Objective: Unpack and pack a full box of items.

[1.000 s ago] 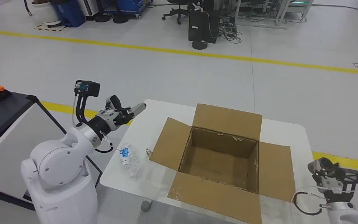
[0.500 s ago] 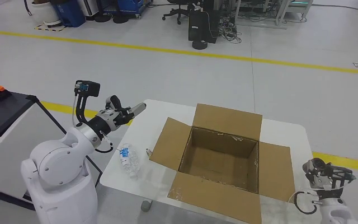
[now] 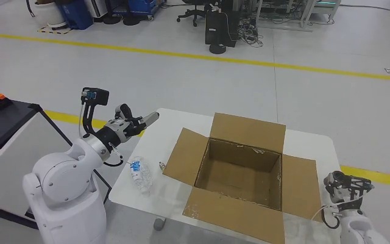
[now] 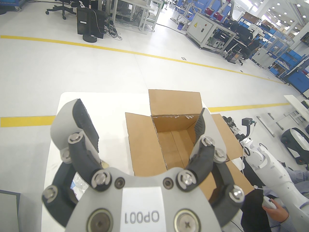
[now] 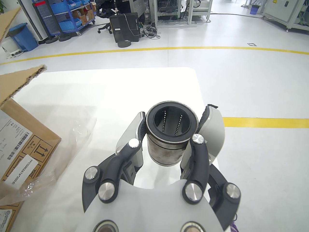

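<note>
An open cardboard box (image 3: 244,174) stands in the middle of the white table (image 3: 304,143), flaps spread, its inside bare. My right gripper (image 5: 172,121) is shut on a dark metal cylinder (image 5: 166,150) with a hollow bore, held just above the table beside the box's wall (image 5: 19,141). From above, this gripper (image 3: 345,185) is off the box's right flap near the table's edge. My left gripper (image 4: 142,121) is open and holds nothing; it hangs over the table's left end (image 3: 149,119), facing the box (image 4: 169,134).
A crumpled clear plastic packet (image 3: 139,172) lies on the table left of the box, with a small item (image 3: 161,165) beside it. Loose clear film (image 5: 72,136) lies against the box near my right gripper. A dark side table (image 3: 12,119) stands at far left.
My right gripper has shifted a little toward the box's right flap with the cylinder in it. The left arm has not moved.
</note>
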You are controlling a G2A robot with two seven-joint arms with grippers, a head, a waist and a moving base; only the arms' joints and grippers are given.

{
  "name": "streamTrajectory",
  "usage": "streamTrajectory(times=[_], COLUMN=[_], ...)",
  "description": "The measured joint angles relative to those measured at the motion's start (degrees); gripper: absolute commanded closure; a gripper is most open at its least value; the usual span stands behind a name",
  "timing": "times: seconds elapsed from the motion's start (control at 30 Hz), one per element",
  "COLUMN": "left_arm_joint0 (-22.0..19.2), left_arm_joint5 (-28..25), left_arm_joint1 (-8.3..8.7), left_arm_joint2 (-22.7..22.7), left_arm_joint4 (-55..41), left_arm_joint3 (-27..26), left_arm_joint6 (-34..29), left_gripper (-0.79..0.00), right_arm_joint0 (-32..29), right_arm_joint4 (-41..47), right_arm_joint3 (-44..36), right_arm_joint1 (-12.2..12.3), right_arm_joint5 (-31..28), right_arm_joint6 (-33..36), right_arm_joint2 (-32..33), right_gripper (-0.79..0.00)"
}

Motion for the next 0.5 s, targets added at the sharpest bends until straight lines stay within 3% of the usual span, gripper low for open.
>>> streamTrajectory(times=[0.5], left_arm_joint0=[0.0], left_arm_joint5=[0.0], left_arm_joint1=[0.0], left_arm_joint2=[0.0], left_arm_joint4=[0.0], left_arm_joint3=[0.0], left_arm_joint6=[0.0], left_gripper=[-0.785], right_arm_joint0=[1.5], right_arm_joint4=[-2.7], right_arm_joint3=[3.8], right_arm_joint1=[-0.5], right_arm_joint5=[0.5], right_arm_joint6=[-2.5], right_arm_joint2=[-3.0], right_gripper=[0.0])
